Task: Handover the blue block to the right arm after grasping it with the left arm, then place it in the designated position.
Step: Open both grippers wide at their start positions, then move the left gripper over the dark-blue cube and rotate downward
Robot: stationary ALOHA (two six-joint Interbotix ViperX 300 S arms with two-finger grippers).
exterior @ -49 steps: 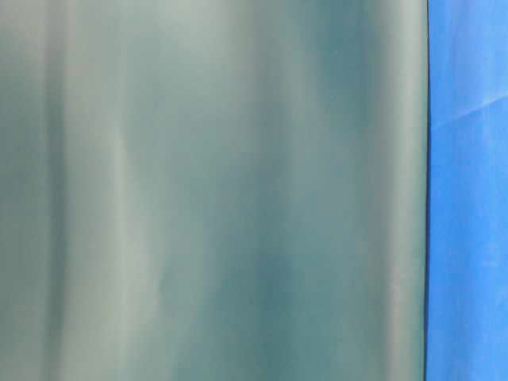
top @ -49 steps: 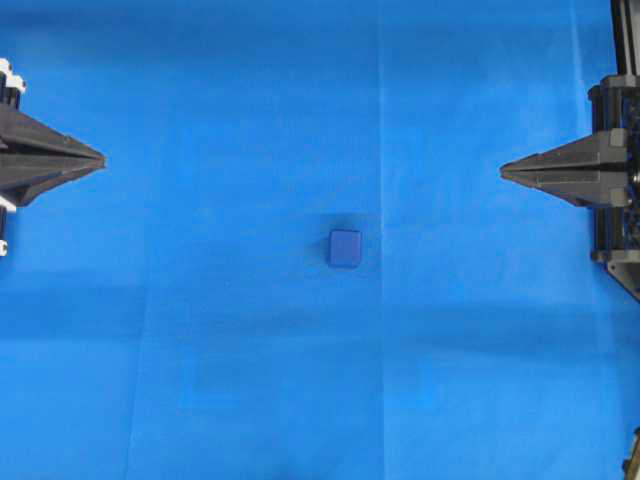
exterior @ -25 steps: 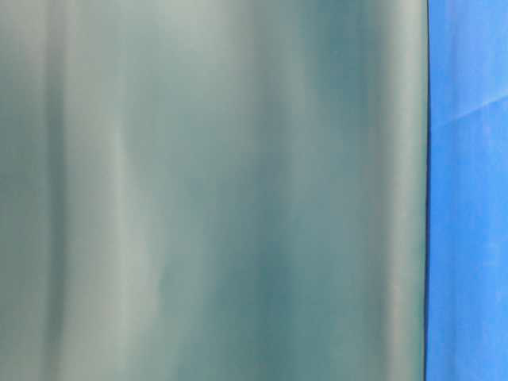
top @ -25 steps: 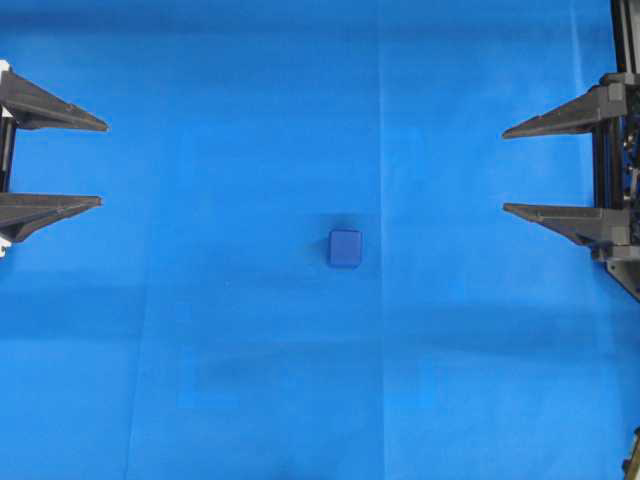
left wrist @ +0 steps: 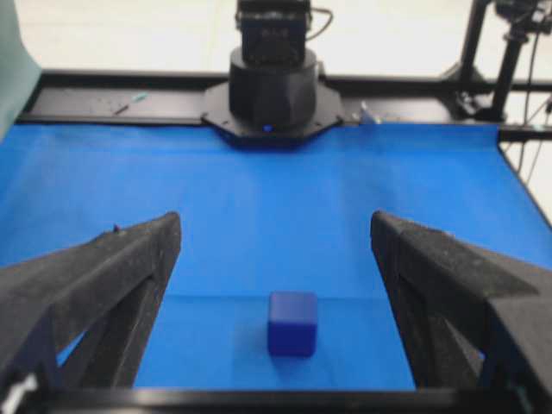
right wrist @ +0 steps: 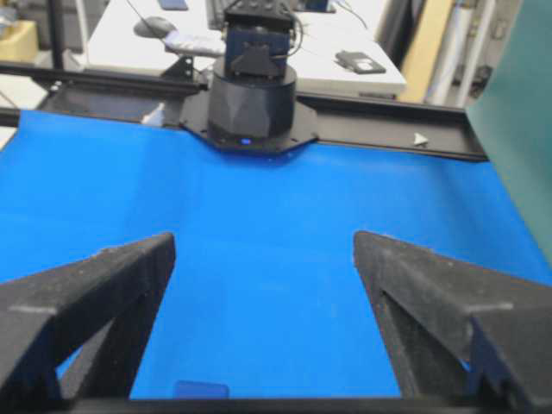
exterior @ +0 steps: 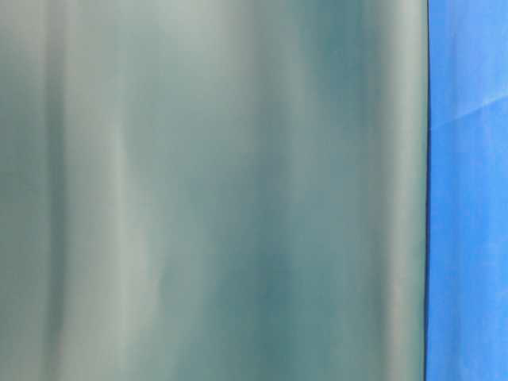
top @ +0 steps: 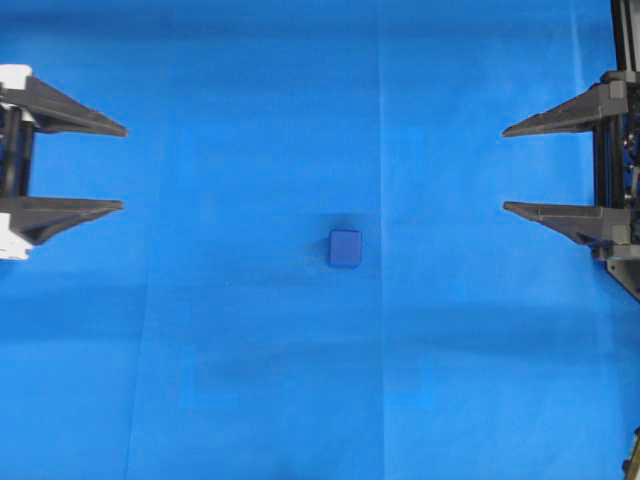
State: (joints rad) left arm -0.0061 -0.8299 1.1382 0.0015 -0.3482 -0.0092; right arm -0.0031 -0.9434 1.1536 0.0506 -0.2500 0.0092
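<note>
The blue block (top: 345,248) lies alone on the blue cloth near the middle of the overhead view. It also shows in the left wrist view (left wrist: 292,323), between and beyond the fingers, and its top edge peeks in at the bottom of the right wrist view (right wrist: 201,390). My left gripper (top: 124,168), with white mounts, is open and empty at the left edge, well short of the block. My right gripper (top: 503,169), all black, is open and empty at the right edge. In the wrist views both the left gripper (left wrist: 276,237) and the right gripper (right wrist: 265,250) stand wide apart.
The blue cloth (top: 250,380) covers the table. The right arm's base (left wrist: 272,86) stands at the far edge in the left wrist view, the left arm's base (right wrist: 253,95) in the right wrist view. The table-level view is filled by a blurred grey-green sheet (exterior: 214,190).
Both grippers went from shut to wide open. The left gripper has since moved a little to the right, toward the block. The block has not moved.
</note>
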